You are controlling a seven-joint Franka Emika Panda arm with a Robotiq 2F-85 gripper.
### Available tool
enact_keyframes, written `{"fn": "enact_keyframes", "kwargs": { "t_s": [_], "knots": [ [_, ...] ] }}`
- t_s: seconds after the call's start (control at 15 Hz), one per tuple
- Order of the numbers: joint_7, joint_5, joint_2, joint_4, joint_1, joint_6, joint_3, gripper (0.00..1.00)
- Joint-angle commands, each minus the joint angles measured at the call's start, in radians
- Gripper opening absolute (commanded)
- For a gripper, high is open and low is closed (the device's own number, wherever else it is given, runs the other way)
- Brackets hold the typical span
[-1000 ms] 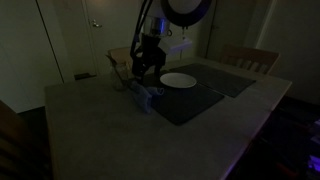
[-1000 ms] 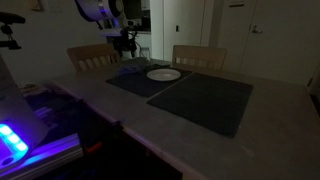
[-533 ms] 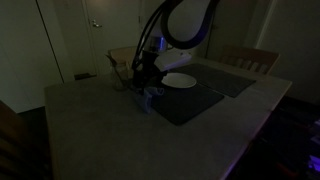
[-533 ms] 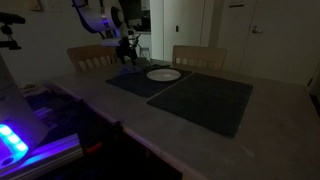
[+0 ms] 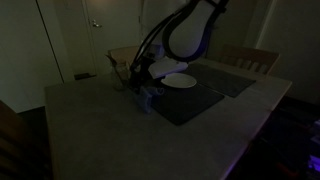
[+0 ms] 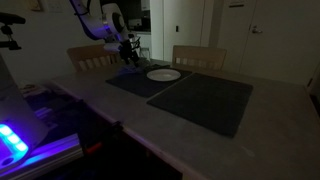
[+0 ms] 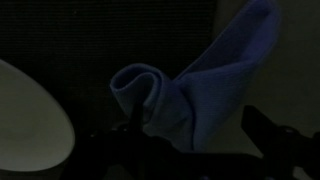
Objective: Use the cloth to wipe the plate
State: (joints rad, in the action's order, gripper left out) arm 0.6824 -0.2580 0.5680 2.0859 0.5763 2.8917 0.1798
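In a dimly lit room, the robot arm (image 6: 110, 18) is seen bent low over one end of the table (image 5: 90, 125), with its gripper (image 5: 140, 80) held just above a crumpled blue cloth (image 5: 149, 96). The cloth is shown lying at the edge of a dark placemat (image 5: 195, 103), near the white plate (image 5: 178, 80), which is set on the same placemat. In the wrist view the cloth (image 7: 205, 85) is pictured bunched into a rolled fold, with one corner raised toward the upper right. The rim of the plate (image 7: 30, 120) is caught at the left edge of that view, apart from the cloth. The gripper (image 7: 190, 130) is seen with its jaws held apart, one dark finger (image 7: 270, 135) on either side of the cloth's lower part. Whether the cloth is touched by them cannot be told in the poor light. In an exterior view the gripper (image 6: 128, 62) is shown low over the far corner of the placemat (image 6: 135, 82), to the left of the plate (image 6: 163, 74), while another placemat (image 6: 205, 100) is laid alongside, nearer the camera. Two wooden chairs (image 6: 198, 55) are drawn up at the far side of the table (image 6: 270, 110), and pale doors (image 6: 190, 25) are made out behind them. A blue-lit device (image 6: 12, 142) is glimpsed at the lower left edge of the same view.
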Motion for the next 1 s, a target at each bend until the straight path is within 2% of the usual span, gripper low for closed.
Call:
{"fn": "enact_keyframes", "kwargs": {
  "t_s": [0.0, 0.13, 0.2, 0.33, 0.53, 0.67, 0.87, 0.93],
  "knots": [
    [0.043, 0.004, 0.048, -0.016, 0.052, 0.041, 0.054, 0.99],
    [0.055, 0.013, 0.06, -0.015, 0.07, 0.051, 0.072, 0.98],
    [0.06, 0.017, 0.065, -0.015, 0.077, 0.057, 0.079, 0.74],
    [0.059, 0.03, 0.072, -0.015, 0.084, 0.067, 0.085, 0.64],
    [0.039, 0.046, 0.067, -0.018, 0.079, 0.061, 0.076, 0.42],
    [0.0, 0.06, 0.058, -0.024, 0.05, 0.038, 0.04, 0.28],
    [-0.165, 0.106, 0.027, -0.031, -0.059, 0.008, -0.089, 0.08],
    [-0.226, 0.125, 0.016, -0.043, -0.094, -0.041, -0.128, 0.02]
  ]
}}
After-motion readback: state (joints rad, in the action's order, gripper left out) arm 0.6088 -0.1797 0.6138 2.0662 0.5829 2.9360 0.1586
